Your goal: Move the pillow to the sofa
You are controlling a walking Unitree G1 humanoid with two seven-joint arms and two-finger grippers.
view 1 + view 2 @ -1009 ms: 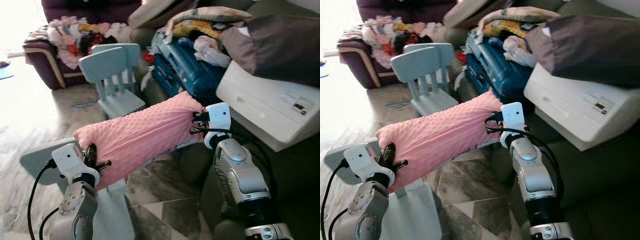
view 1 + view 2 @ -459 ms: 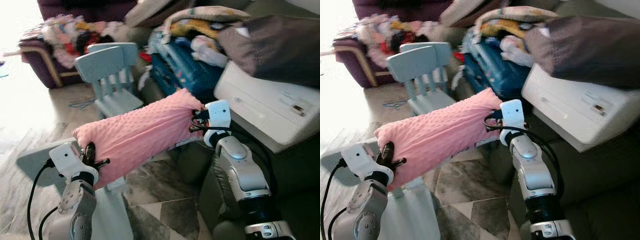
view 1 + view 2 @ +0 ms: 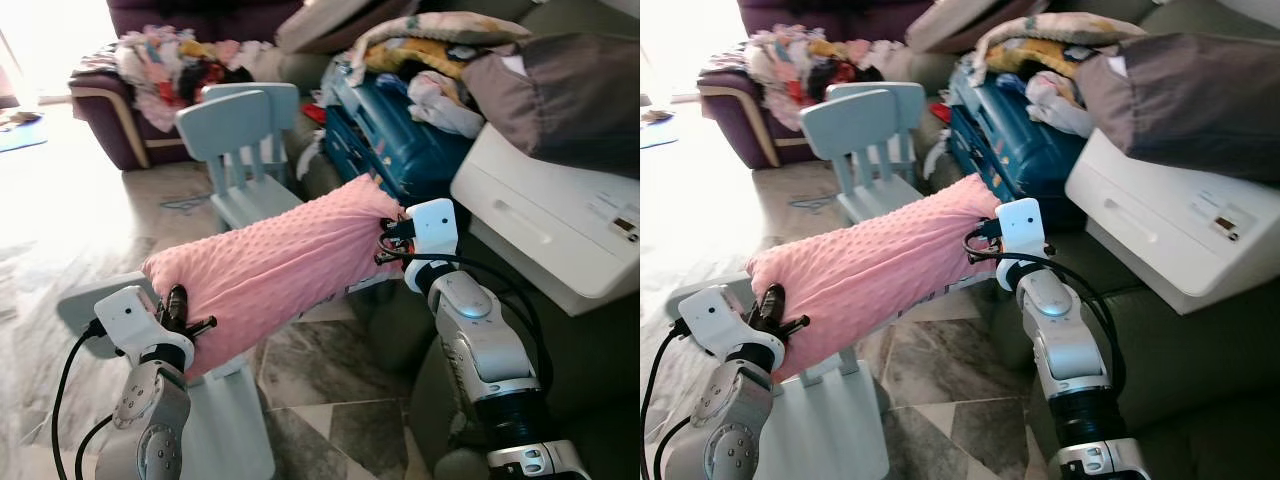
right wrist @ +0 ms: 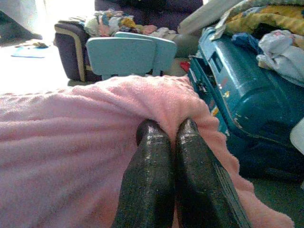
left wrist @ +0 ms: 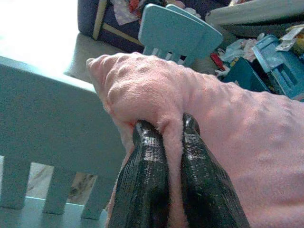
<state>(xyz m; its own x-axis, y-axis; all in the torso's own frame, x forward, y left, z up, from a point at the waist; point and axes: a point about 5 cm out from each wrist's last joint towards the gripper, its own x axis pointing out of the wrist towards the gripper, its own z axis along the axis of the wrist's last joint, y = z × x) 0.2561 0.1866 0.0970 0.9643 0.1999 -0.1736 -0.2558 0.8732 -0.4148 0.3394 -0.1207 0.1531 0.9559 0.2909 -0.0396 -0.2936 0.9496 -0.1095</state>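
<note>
A long pink dotted pillow hangs in the air between my two arms, above a light blue chair. My left gripper is shut on its near-left end; the left wrist view has both black fingers pinching a fold of the pink fabric. My right gripper is shut on the far-right end, its fingers pressed into the pillow. A dark purple sofa piled with clothes stands at the far left. A grey-green sofa lies close on the right.
A second light blue child's chair stands ahead. To the right of it lies a blue suitcase heaped with clothes. A white appliance under a brown cushion rests on the grey-green sofa. The marble floor opens out to the left.
The whole view has shifted a little to the right, so the camera has moved. Both grippers keep the same hold on the pillow.
</note>
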